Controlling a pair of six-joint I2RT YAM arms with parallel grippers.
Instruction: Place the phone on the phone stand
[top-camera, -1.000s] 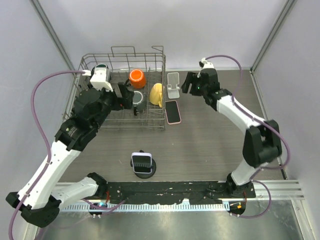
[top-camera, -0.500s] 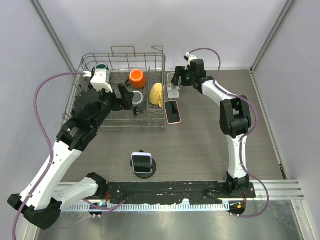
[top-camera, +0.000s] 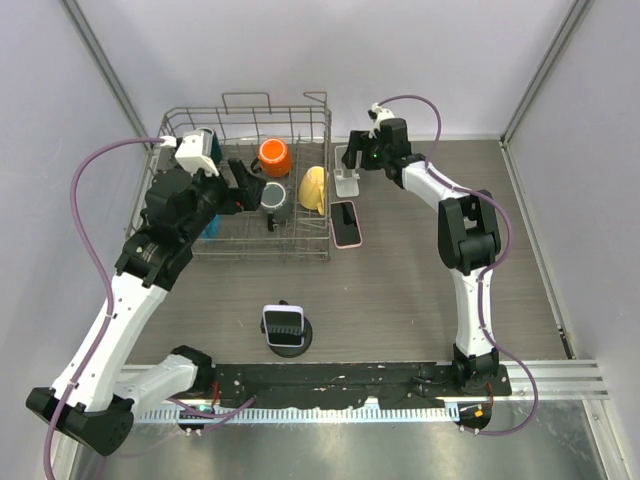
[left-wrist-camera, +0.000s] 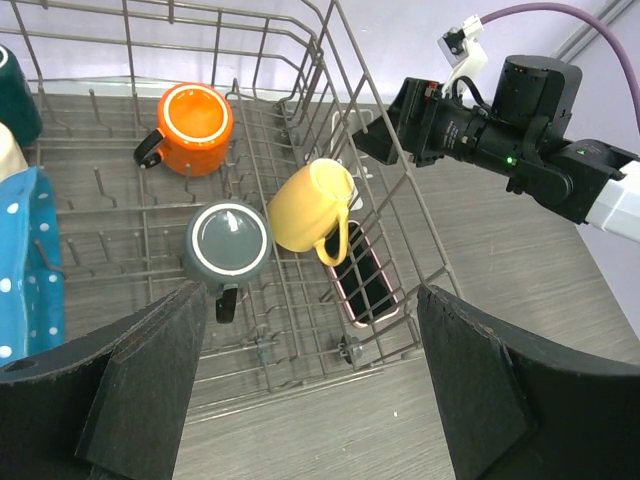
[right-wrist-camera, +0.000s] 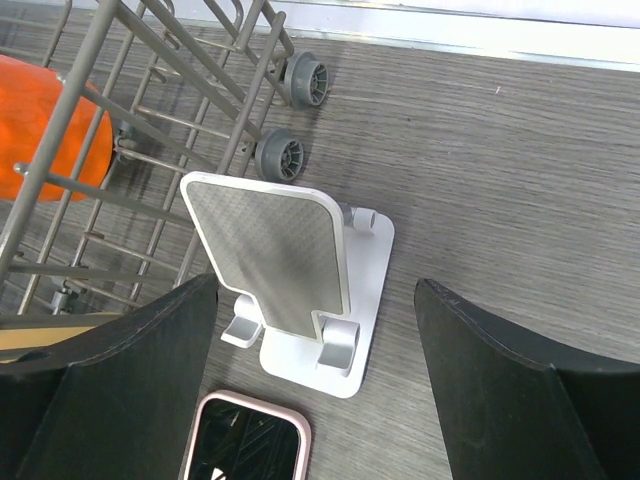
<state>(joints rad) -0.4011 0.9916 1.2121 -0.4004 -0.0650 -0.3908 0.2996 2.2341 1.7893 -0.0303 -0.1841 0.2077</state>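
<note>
Table (top-camera: 430, 300) carries rack (top-camera: 300, 232), phone stand (right-wrist-camera: 300, 290), phone (top-camera: 346, 223), perhaps charger (top-camera: 287, 331).

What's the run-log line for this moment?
right gripper: open, over phone stand | phone: flat on table | left gripper: open, above dish rack

We can read no text, label, brand, number or sign in any view. The phone stand (right-wrist-camera: 270, 255) is plain, and the phone (right-wrist-camera: 245, 445) screen shows us nothing legible.
</note>
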